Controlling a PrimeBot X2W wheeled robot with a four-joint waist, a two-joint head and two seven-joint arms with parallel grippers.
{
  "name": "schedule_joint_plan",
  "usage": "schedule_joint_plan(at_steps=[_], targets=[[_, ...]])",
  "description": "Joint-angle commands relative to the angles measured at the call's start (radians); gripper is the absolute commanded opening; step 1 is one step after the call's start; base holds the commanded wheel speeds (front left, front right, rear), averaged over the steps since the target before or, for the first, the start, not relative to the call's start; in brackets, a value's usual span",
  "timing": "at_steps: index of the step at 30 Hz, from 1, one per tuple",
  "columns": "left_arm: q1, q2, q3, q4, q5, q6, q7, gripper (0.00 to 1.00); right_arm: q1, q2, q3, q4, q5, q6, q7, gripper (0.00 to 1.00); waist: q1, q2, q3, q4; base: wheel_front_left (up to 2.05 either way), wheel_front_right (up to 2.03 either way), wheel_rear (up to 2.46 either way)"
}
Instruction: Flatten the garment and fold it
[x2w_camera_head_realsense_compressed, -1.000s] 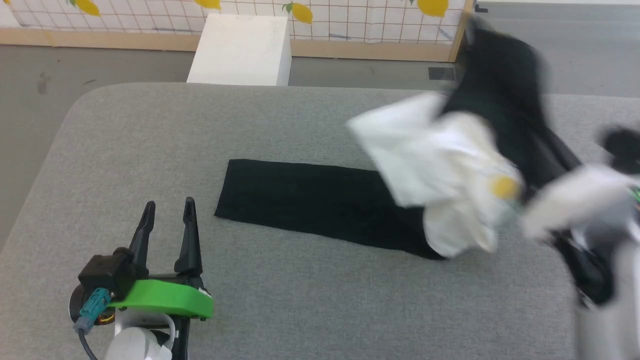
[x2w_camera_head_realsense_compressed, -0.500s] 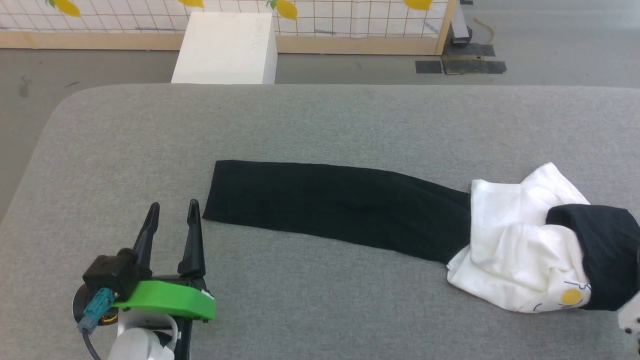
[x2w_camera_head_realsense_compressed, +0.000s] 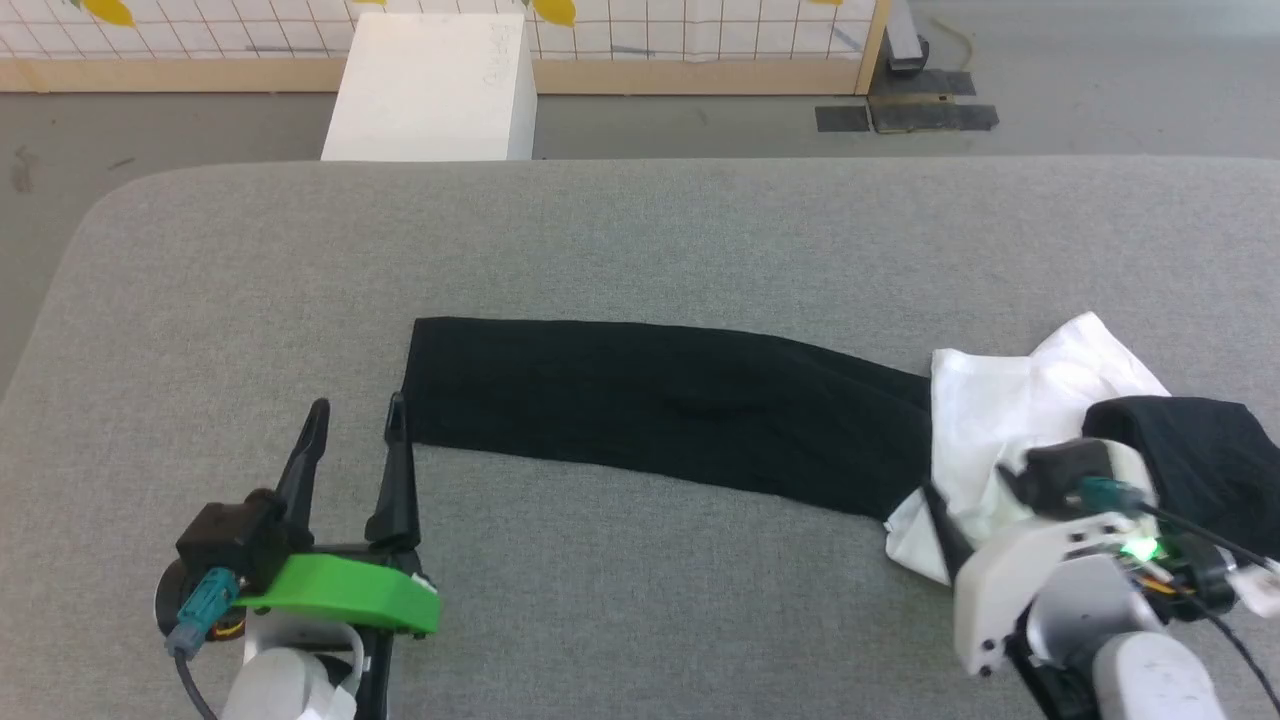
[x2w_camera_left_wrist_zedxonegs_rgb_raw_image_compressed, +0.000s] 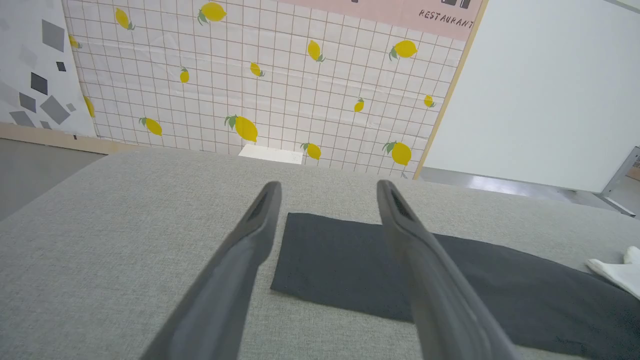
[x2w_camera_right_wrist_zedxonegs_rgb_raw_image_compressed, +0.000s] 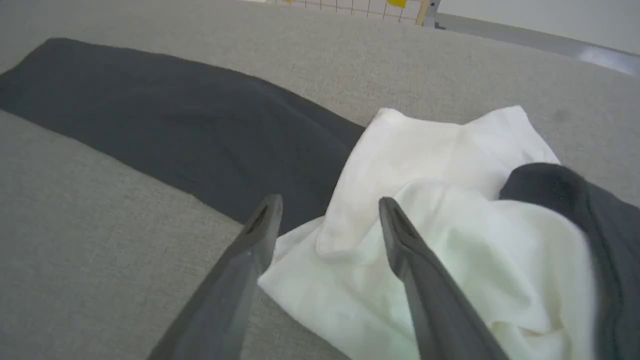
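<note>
Garment (x2w_camera_head_realsense_compressed: 660, 400), airborne earlier, now lies bunched on bench (x2w_camera_head_realsense_compressed: 200, 300) | right claw (x2w_camera_right_wrist_zedxonegs_rgb_raw_image_compressed: 327, 210) wide, empty | left claw (x2w_camera_head_realsense_compressed: 357, 410) wide | risk: pinching several stacked layers together likely prevents flattening.

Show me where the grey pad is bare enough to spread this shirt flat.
Bare: the wide far strip of the grey pad beyond the black sleeve, and the near strip between the left gripper and the right gripper. Crowded: the right end, where the rest of the shirt lies bunched beside the right gripper.
</note>
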Motion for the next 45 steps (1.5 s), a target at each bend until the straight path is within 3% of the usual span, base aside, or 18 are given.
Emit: schedule_joint_plan(at_steps=[1,8,12,22,23,24,25,26,34,39,45], targets=[[-0.024,-0.001,-0.005,0.001,0.008,-0.007,-0.004,1.00,-0.014,-0.002,0.010,0.014,-0.020,-0.002,0.044,1.00,0.0000,0.0000,0.007,0.004,0.00,0.00,0.00],[-0.043,-0.005,-0.026,0.005,0.003,-0.007,-0.004,1.00,-0.116,-0.002,0.046,0.132,-0.089,-0.002,0.180,1.00,0.0000,0.0000,0.040,0.042,0.00,0.00,0.00],[-0.050,-0.006,-0.034,0.009,0.001,-0.008,-0.004,1.00,-0.162,-0.002,0.045,0.187,-0.102,-0.002,0.188,1.00,0.0000,0.0000,0.058,0.064,0.00,0.00,0.00],[-0.080,-0.008,-0.058,0.005,-0.006,-0.008,-0.004,1.00,-0.284,-0.002,0.080,0.364,-0.007,-0.002,0.200,1.00,0.0000,0.0000,0.114,0.108,0.00,0.00,0.00],[-0.083,-0.008,-0.060,0.005,-0.006,-0.008,-0.004,1.00,-0.290,-0.002,0.075,0.377,0.009,-0.002,0.207,0.73,0.0000,0.0000,0.118,0.112,0.00,0.00,0.00],[-0.085,-0.008,-0.061,0.005,-0.006,-0.008,-0.004,1.00,-0.296,-0.002,0.070,0.392,0.018,-0.002,0.214,0.37,0.0000,0.0000,0.122,0.115,0.00,0.00,0.00],[-0.087,-0.008,-0.062,0.005,-0.007,-0.008,-0.004,1.00,-0.299,-0.002,0.071,0.401,0.020,-0.002,0.219,0.15,0.0000,0.0000,0.124,0.117,0.00,0.00,0.00],[-0.089,-0.009,-0.063,0.003,-0.008,-0.008,-0.004,1.00,-0.306,-0.002,0.067,0.414,0.036,-0.002,0.206,0.00,0.0000,0.0000,0.130,0.121,0.00,0.00,0.00],[-0.098,-0.010,-0.067,0.013,-0.007,-0.008,-0.004,1.00,-0.342,-0.002,0.122,0.364,0.137,-0.002,0.043,0.00,0.0000,0.0000,0.111,0.126,0.00,0.00,0.00],[-0.096,-0.010,-0.071,0.018,-0.007,-0.008,-0.004,1.00,-0.376,-0.002,0.320,0.299,0.258,-0.002,-0.032,0.00,0.0000,0.0000,0.087,0.137,0.00,0.00,0.00],[-0.088,-0.010,-0.069,0.020,-0.008,-0.008,-0.004,1.00,-0.410,-0.002,0.584,0.238,0.379,-0.002,-0.044,0.00,0.0000,0.0000,0.075,0.150,0.00,0.00,0.00]])
